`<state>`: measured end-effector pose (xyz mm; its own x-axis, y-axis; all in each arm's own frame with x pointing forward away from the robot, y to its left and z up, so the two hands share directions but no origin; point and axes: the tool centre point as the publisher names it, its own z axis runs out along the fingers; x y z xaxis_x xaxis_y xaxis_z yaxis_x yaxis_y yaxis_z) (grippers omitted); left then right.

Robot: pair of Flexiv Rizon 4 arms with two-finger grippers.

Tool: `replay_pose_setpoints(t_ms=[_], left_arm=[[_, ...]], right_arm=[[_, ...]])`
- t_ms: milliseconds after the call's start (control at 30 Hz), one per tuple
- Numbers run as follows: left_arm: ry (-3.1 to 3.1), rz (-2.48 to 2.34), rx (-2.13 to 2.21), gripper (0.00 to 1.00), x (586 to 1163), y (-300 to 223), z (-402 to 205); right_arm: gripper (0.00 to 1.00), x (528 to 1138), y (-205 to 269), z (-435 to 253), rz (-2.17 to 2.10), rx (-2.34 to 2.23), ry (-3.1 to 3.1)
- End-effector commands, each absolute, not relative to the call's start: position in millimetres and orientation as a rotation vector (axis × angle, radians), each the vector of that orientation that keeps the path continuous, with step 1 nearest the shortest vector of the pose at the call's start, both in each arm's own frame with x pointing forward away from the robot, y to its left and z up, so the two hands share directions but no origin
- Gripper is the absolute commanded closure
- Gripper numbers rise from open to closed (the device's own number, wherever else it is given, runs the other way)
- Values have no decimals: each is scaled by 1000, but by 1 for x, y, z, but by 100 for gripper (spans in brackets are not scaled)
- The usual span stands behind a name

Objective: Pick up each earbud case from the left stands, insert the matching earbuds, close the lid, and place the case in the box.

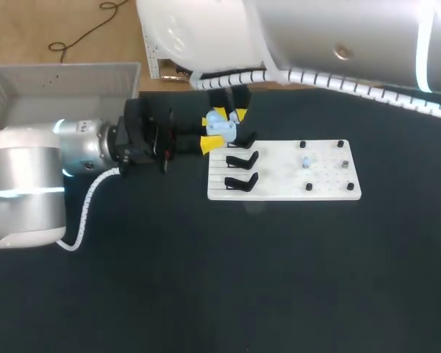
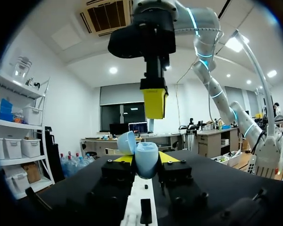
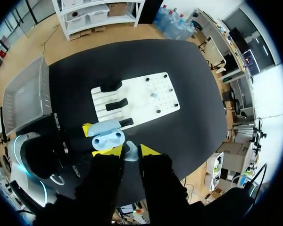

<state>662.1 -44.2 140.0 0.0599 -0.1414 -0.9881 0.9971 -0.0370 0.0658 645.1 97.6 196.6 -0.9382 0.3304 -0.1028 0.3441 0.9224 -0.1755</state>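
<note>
Two sets of yellow-tipped fingers meet just off the flat white plastic board (image 1: 279, 176), at the corner of its stand end. My left gripper (image 1: 209, 132) lies level and points toward that end. Its fingers are clamped on the rounded light-blue earbud case (image 2: 146, 160) from two sides, gripping the lower half. The case's lid (image 2: 126, 141) is swung open, and in the right wrist view two sockets show in the lower half, facing up.

My right gripper (image 3: 130, 150) hangs directly over the open case, fingers pointing down. They are pinched on a small pale grey-blue earbud (image 3: 131, 152), which sits between the tips, just above the sockets and not touching them as far as I can judge.

On the board, three black angled stands (image 1: 242, 159) sit in a row at the end nearest the case. Further along the board, among small black pegs, lies a small pale-blue piece (image 1: 306, 162), too small to make out.

Well apart from the board, past its stand end and beyond my left arm, sits a pale grey ribbed plastic box (image 1: 59, 73). Of its inside I can see only ribbed walls and floor.
</note>
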Motion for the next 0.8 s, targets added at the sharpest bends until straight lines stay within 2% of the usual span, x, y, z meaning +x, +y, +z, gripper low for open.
replay_pose_setpoints(t_ms=[33, 800], left_arm=[[1039, -1256, 1174, 100, 663, -46, 136], [1078, -1231, 1204, 100, 669, -52, 125]], right_arm=[[100, 647, 100, 196, -293, 549, 3023], [100, 651, 102, 182, -276, 682, 3083]])
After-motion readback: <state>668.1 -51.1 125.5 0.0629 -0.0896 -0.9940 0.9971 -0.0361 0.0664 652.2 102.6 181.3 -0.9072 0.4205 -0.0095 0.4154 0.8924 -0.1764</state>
